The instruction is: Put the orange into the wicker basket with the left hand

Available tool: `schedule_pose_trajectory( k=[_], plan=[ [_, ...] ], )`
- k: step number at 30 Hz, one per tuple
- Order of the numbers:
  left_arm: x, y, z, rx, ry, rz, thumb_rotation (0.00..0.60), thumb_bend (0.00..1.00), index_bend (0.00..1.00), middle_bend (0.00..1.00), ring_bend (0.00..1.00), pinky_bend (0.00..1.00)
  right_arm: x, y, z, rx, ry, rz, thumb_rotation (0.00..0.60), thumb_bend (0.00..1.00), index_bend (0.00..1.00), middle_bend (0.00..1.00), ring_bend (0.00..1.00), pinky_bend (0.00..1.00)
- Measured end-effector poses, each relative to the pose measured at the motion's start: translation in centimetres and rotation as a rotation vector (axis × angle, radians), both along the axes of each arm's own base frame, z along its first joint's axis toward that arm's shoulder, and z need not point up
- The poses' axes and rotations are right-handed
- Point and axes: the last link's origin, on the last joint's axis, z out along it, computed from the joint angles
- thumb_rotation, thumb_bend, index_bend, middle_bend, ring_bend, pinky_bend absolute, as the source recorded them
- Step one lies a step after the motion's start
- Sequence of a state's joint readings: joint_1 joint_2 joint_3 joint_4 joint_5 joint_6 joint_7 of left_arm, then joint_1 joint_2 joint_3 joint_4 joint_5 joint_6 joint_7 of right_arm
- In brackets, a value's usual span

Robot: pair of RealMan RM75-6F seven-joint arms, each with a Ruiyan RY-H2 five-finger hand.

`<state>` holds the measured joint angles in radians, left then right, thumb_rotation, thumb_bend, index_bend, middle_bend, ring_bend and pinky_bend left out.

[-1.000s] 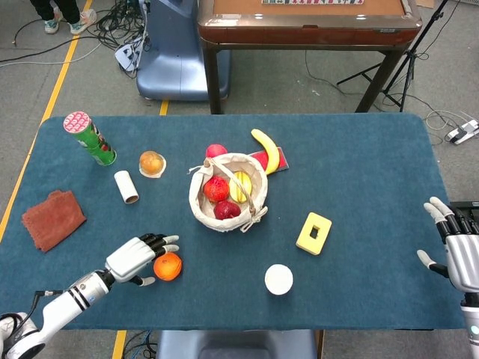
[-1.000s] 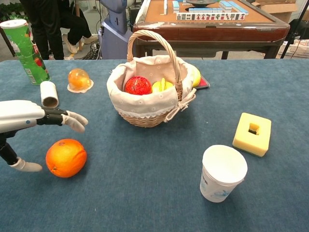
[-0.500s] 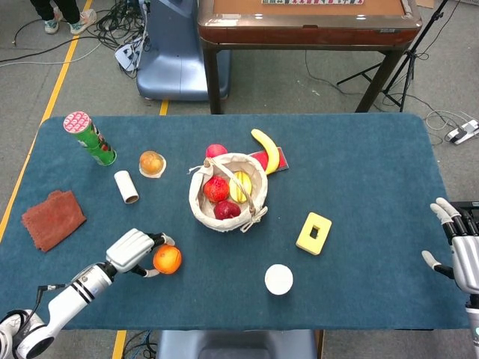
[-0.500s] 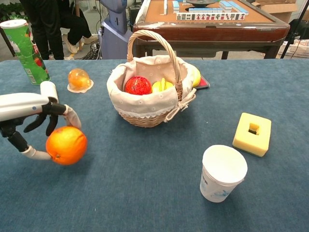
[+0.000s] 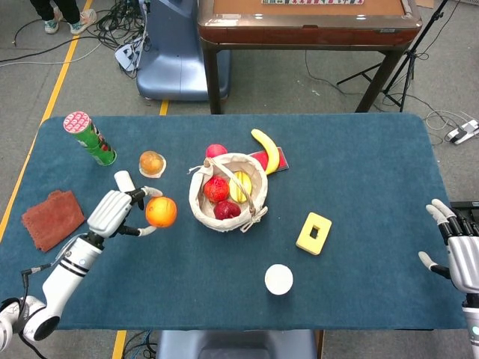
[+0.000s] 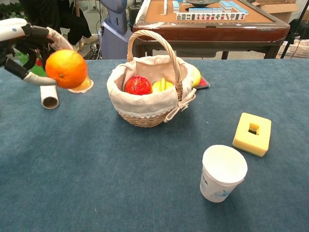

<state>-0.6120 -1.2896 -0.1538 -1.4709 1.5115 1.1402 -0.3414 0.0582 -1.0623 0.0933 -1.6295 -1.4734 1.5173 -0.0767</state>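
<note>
My left hand (image 5: 112, 212) (image 6: 21, 41) grips the orange (image 5: 161, 212) (image 6: 66, 68) and holds it well above the table, to the left of the wicker basket (image 5: 202, 206) (image 6: 145, 108). The basket has a cloth lining and an upright handle, and red and yellow fruit lie inside it. My right hand (image 5: 458, 247) hovers open at the table's right edge, far from the basket; the chest view does not show it.
A white roll (image 5: 125, 186) (image 6: 49, 95), a clear cup of orange jelly (image 5: 152, 163) and a green can (image 5: 90, 137) stand left of the basket. A brown cloth (image 5: 52, 218), a yellow block (image 5: 313, 232) (image 6: 252, 133), a white cup (image 5: 278, 279) (image 6: 223, 172) and a banana (image 5: 266, 149) also lie on the table.
My left hand closed on the orange, lifted it off the table and carried it up and toward the basket. The right hand barely moved.
</note>
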Motion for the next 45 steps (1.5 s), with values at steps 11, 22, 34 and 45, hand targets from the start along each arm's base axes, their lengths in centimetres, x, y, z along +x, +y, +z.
schedule_pose_trajectory(
  k=[11, 22, 34, 45],
  plan=[
    [3.4, 2.3, -1.5, 0.007, -0.022, -0.019, 0.6, 0.22, 0.51, 0.53, 0.5, 0.71, -0.3, 0.4, 0.2, -0.008, 0.003, -0.013, 0.6, 0.13, 0.15, 0.14, 0.12, 0.27],
    [6.5, 4.0, -4.7, -0.026, -0.004, -0.037, 0.6, 0.22, 0.3, 0.37, 0.4, 0.71, -0.8, 1.0, 0.7, -0.021, 0.005, -0.038, 0.6, 0.13, 0.15, 0.14, 0.12, 0.27],
    [6.7, 3.9, -4.1, 0.001, -0.02, -0.01, 0.6, 0.22, 0.0, 0.0, 0.06, 0.37, -1.1, 1.0, 1.0, -0.027, 0.002, -0.046, 0.6, 0.15, 0.15, 0.14, 0.12, 0.27],
    [1.1, 1.1, -0.4, 0.146, 0.065, 0.11, 0.6, 0.22, 0.0, 0.0, 0.07, 0.35, -1.6, 1.0, 0.9, -0.019, -0.006, -0.058, 0.6, 0.16, 0.15, 0.14, 0.12, 0.27]
  ],
)
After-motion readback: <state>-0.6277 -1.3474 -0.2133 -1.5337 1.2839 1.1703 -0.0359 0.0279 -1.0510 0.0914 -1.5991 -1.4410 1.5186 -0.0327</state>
